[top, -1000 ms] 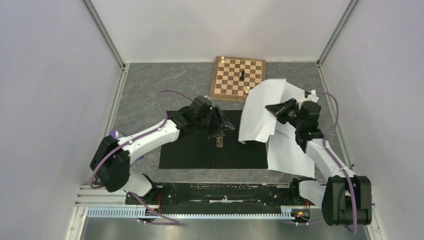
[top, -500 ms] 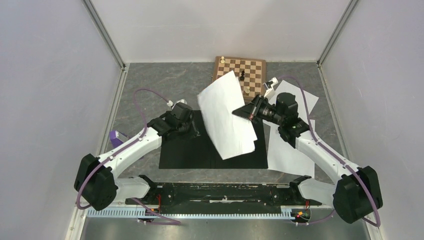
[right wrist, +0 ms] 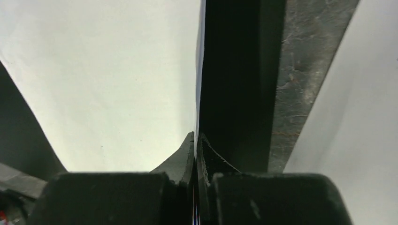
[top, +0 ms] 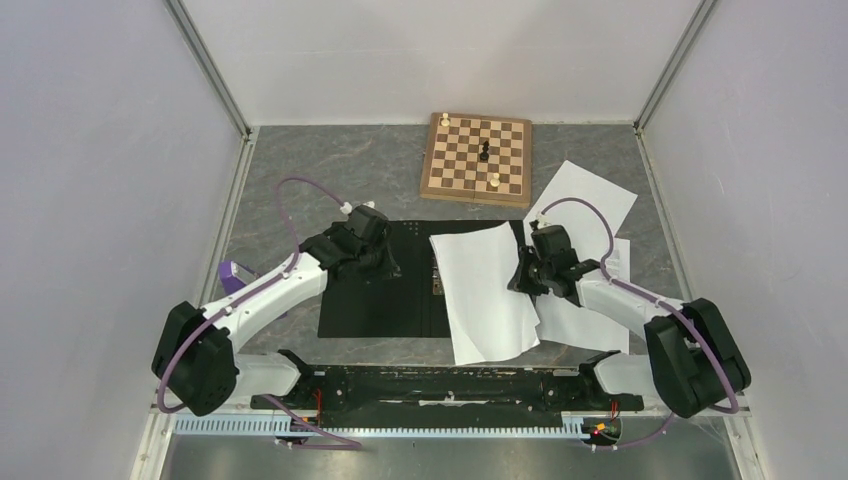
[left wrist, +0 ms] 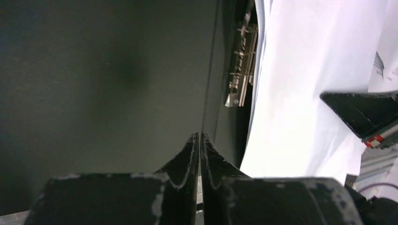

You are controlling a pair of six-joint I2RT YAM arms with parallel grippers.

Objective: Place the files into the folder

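Half the folder (top: 375, 305) under a few sheets

an open black folder (top: 375, 300) is lying at the middle of the grey worktop (top: 300, 170). a few stacked white sheets are covering its 3 o'clock half and running past its 6 o'clock edge. the right claw (top: 520, 275) is sitting at those sheets' 3 o'clock edge, and the left claw (top: 388, 262) is sitting over the folder's 9 o'clock half. more sheets (top: 590, 195) are lying at 3 o'clock, a chessboard (top: 476, 157) at 12 o'clock.

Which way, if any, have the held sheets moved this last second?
Yes: the sheets came down and toward the near edge, away from the chessboard, onto the folder.
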